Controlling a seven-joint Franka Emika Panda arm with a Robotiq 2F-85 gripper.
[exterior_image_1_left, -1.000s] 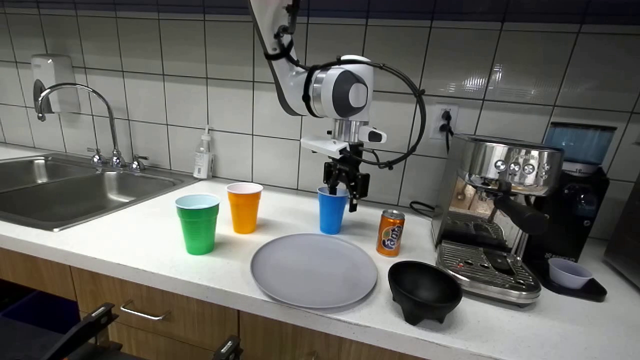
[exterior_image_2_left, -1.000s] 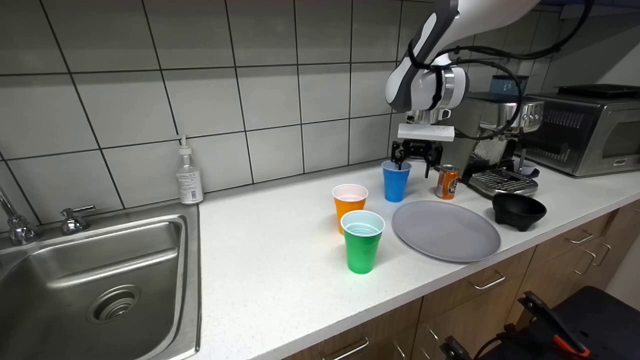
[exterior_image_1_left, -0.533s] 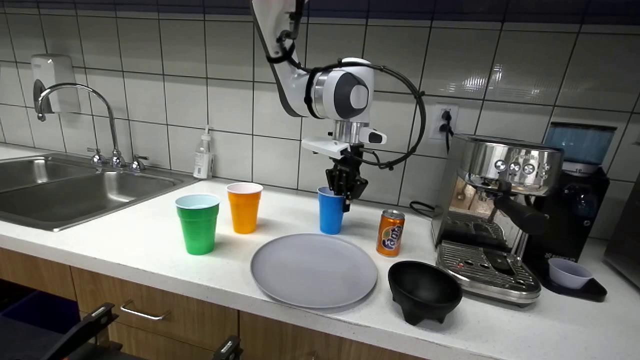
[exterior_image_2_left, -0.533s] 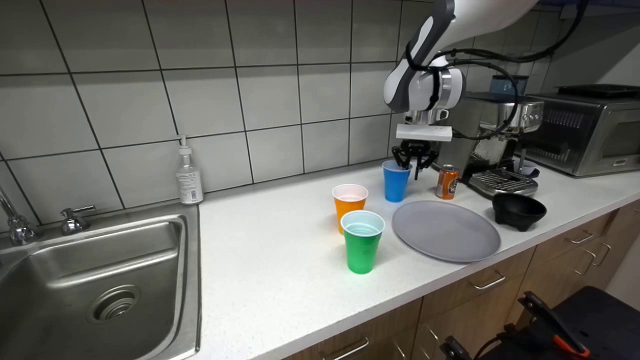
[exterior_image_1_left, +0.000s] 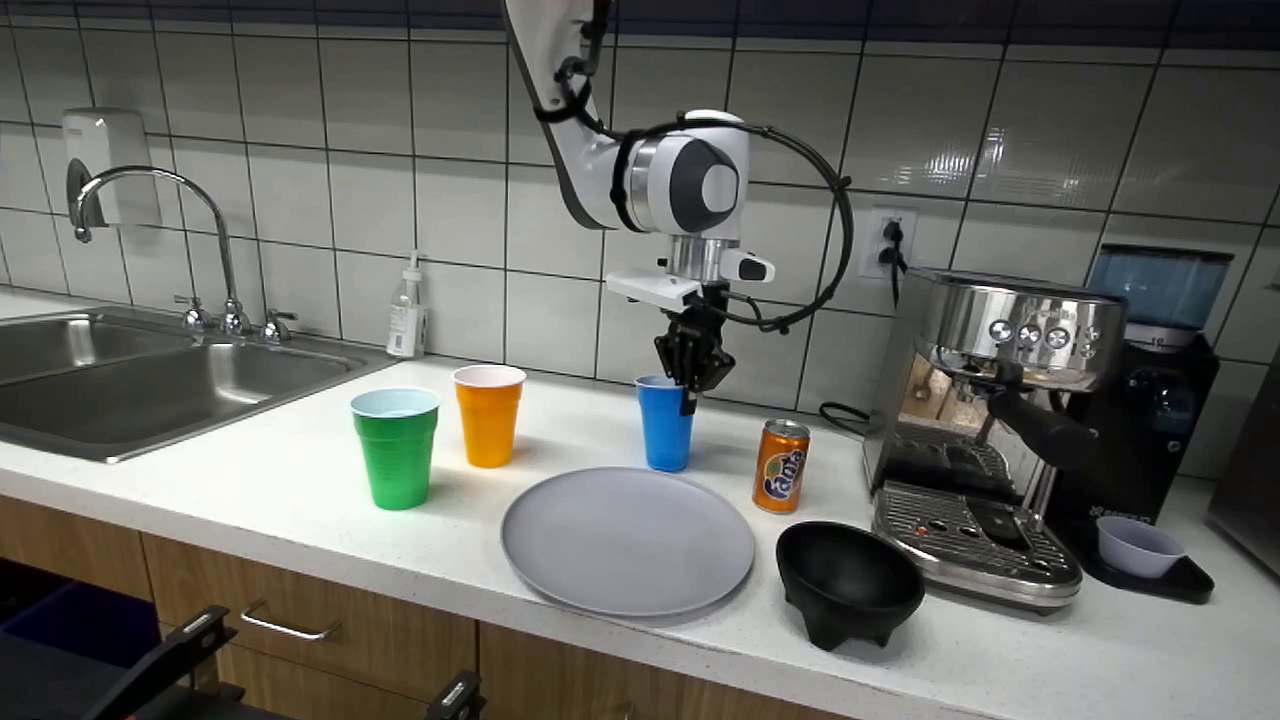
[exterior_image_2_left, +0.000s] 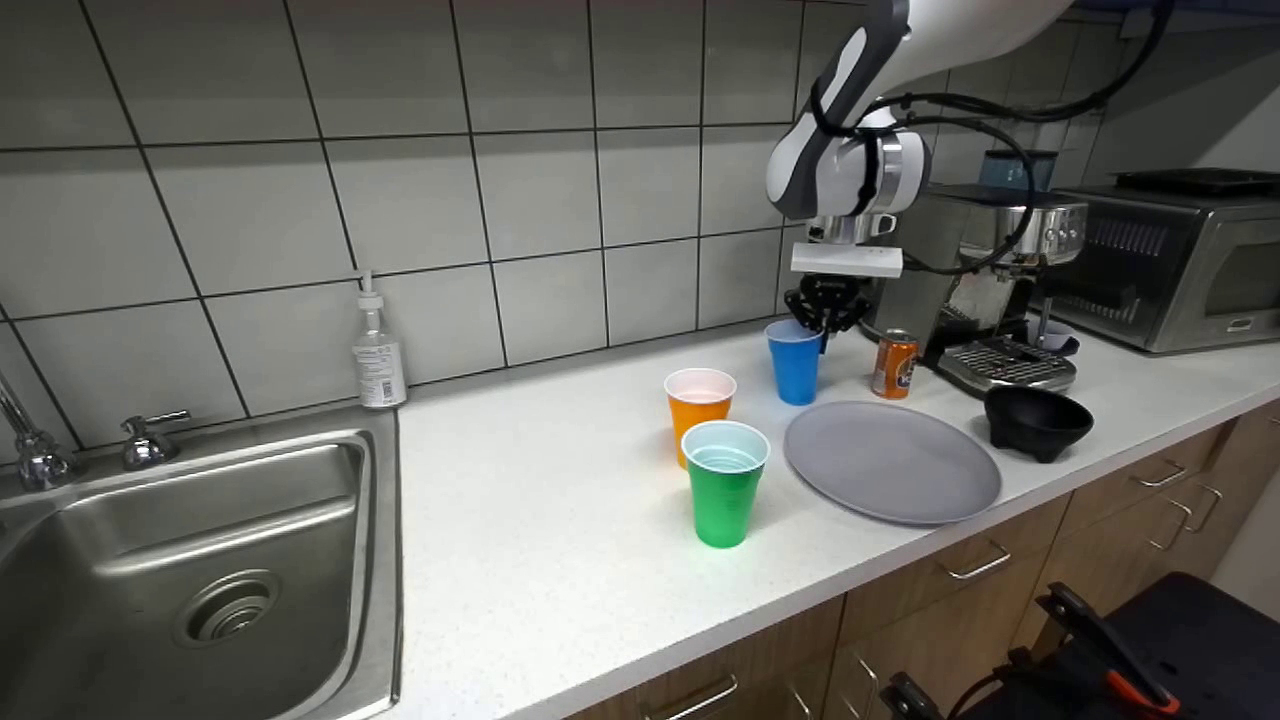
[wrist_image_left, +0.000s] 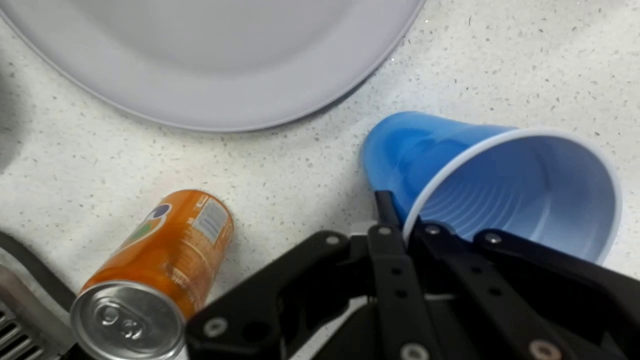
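My black gripper (wrist_image_left: 401, 215) is shut on the near wall of the blue cup (wrist_image_left: 407, 145), pinching it just below the white rim. In the wrist view one finger lies outside the cup and the other reaches inside it, where its tip is hidden. Both exterior views show the blue cup (exterior_image_1_left: 664, 432) upright at the back of the counter, below the gripper (exterior_image_1_left: 688, 400). Its base touches the counter. An orange soda can (exterior_image_1_left: 781, 467) stands a short way to the side of the cup, apart from the gripper. The grey plate (exterior_image_1_left: 628, 540) lies in front.
A green cup (exterior_image_1_left: 396, 450) and an orange cup (exterior_image_1_left: 488, 415) stand between the sink (exterior_image_1_left: 200, 385) and the plate. Beyond the can are a black bowl (exterior_image_1_left: 850, 580) and an espresso machine (exterior_image_1_left: 985, 440). The tiled wall (exterior_image_2_left: 540, 200) rises close behind the gripper.
The jaws have come together from wide apart, closing on the blue cup's wall. The cup has shifted slightly toward the can. The wrist dipped a little, then rose slightly.
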